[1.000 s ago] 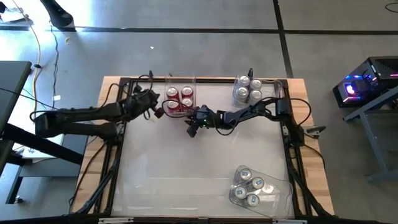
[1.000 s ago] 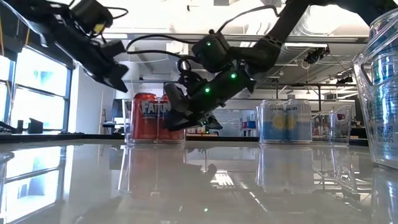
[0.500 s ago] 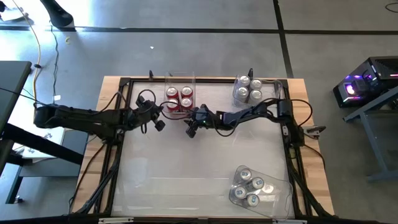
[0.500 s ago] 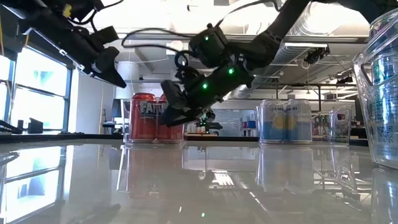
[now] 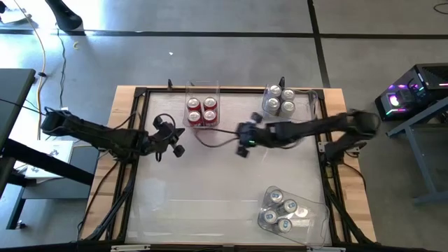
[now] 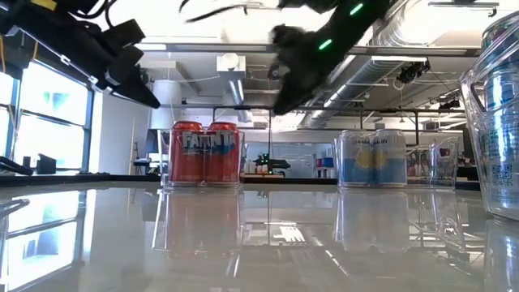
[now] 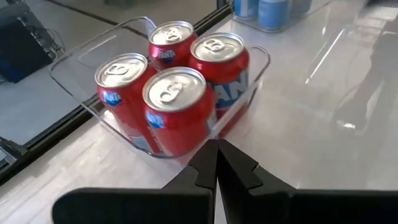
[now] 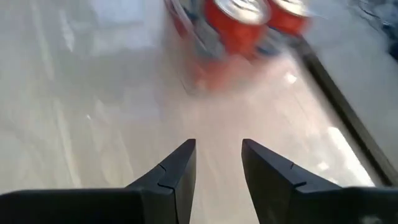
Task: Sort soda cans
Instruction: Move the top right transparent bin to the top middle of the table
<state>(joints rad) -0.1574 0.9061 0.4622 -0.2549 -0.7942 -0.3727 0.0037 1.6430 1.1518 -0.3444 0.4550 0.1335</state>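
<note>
While all the cans seen from above sit grouped by colour, four red soda cans [image 5: 201, 112] fill a clear plastic bin [image 5: 202, 89] at the far edge of the glossy white desk [image 5: 224, 189], silver-topped pale cans [image 5: 279, 100] stand in a second clear bin [image 5: 310, 102] at the far right, and four more silver-topped cans [image 5: 281, 209] lie in a tilted clear tray [image 5: 316, 210] at the near right. Each colour appears to keep its own container, so the sort looks close to done. The left gripper [image 5: 170, 134] hangs left of the red group; the right gripper [image 5: 243, 137] hangs mid-desk, between the two far bins; neither carries a can.

From desk height, the red cans [image 6: 203, 153] show white lettering that reads as "Fanta", and the pale blue cans [image 6: 371, 157] carry a yellow fruit motif; their wording is too small to read. Both arms hang above, clear of the cans.

The left wrist camera looks down on the four red cans [image 7: 177, 81] packed tight in their bin [image 7: 87, 53], blue logos partly legible as "Fanta"; the left jaws are pressed together and empty, just short of the bin.

The right wrist camera shows the right jaws parted and empty over bare desk [image 8: 93, 124], with the red cans [image 8: 249, 22] blurred beyond.
</note>
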